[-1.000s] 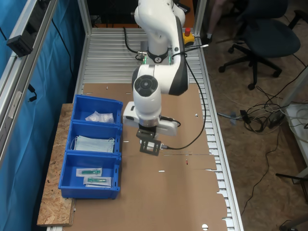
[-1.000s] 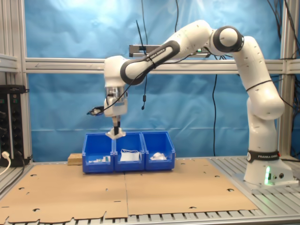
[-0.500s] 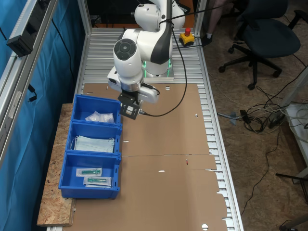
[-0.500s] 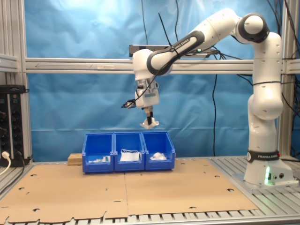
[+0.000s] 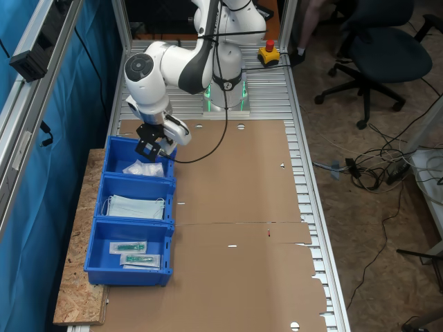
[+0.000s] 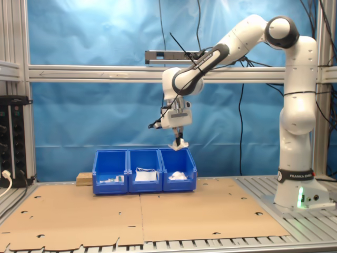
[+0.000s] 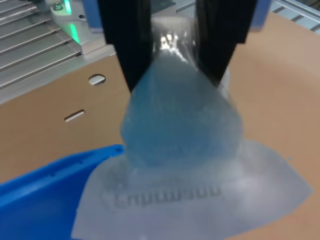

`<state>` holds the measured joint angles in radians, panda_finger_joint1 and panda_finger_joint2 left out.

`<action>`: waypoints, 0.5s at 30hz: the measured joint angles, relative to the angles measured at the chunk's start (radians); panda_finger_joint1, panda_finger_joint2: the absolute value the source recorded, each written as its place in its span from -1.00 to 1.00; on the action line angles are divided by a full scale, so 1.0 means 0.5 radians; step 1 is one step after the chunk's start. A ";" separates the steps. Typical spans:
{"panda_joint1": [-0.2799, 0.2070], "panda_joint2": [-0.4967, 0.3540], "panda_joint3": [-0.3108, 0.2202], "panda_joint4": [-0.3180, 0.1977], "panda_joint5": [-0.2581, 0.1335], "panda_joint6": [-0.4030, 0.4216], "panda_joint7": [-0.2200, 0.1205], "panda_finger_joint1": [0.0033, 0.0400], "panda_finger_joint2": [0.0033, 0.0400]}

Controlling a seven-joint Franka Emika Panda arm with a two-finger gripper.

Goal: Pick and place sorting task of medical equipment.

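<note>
My gripper (image 7: 175,65) is shut on a white crinkly sealed packet (image 7: 185,150), the medical equipment, which hangs from the black fingers (image 7: 132,45). In the first exterior view the gripper (image 5: 153,146) hovers over the blue bin (image 5: 114,149) nearest the robot base, above more white packets (image 5: 143,168) lying inside it. In the second exterior view the gripper (image 6: 178,141) holds the packet (image 6: 177,146) just above the bin (image 6: 179,158) at the second exterior view's right end of the row.
Three blue bins stand in a row beside a chipboard slab (image 5: 76,277) on the cardboard-covered table (image 5: 235,228). The middle bin holds pale blue face masks (image 5: 135,206), the last one clear packets with teal pieces (image 5: 135,252). An office chair (image 5: 377,48) stands off the table.
The arm has swung from over the cardboard near the middle bin to above the bin with white packets, carrying the packet along. The gripper stays shut on it.
</note>
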<state>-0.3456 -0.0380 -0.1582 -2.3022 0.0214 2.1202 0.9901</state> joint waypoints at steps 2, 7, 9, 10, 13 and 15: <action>-0.004 0.004 -0.015 -0.001 0.000 0.014 0.000 -0.85 -0.85; -0.018 0.030 -0.084 -0.001 0.000 0.096 0.000 -0.85 -0.85; -0.020 0.042 -0.107 -0.001 0.000 0.129 0.000 -0.85 -0.85; -0.022 0.049 -0.117 -0.001 0.000 0.146 0.000 -0.85 -0.85; -0.024 0.068 -0.139 -0.001 0.000 0.190 0.000 -0.85 -0.85; -0.024 0.080 -0.149 -0.001 0.000 0.215 0.000 -0.85 -0.85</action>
<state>-0.3578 0.0018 -0.2328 -2.3028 0.0214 2.2279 0.9901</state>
